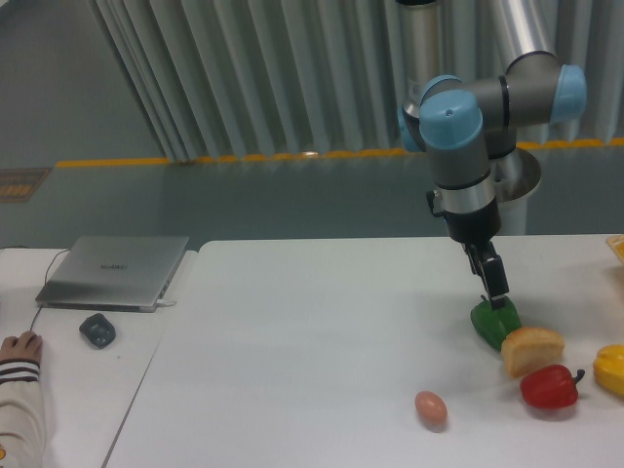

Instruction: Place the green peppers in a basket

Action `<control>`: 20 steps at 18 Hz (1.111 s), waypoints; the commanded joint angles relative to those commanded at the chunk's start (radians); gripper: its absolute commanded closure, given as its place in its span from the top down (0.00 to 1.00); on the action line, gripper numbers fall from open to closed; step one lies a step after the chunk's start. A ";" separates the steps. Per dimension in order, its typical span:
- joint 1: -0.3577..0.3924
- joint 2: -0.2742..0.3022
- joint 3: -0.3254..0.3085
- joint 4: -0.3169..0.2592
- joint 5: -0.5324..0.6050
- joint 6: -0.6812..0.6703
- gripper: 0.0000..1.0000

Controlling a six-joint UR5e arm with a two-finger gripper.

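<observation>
The green pepper [491, 325] lies on the white table at the right, glossy and dark, its right side touching a bread roll [532, 349]. My gripper [497, 298] hangs from the arm straight above it, and its dark fingertips are still well above the pepper's top. The fingers are seen edge-on as one dark bar, so the gap between them does not show. No basket is in view; a yellow-orange scrap [617, 248] at the right frame edge is cut off and I cannot tell what it is.
A red pepper [549, 386] and a yellow pepper [611, 370] lie right of the roll. A brownish egg [430, 409] sits near the front. At the left are a laptop [115, 270], a dark mouse [97, 330] and a person's hand [19, 344].
</observation>
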 joint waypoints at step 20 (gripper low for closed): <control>-0.011 0.009 -0.009 -0.006 0.009 0.002 1.00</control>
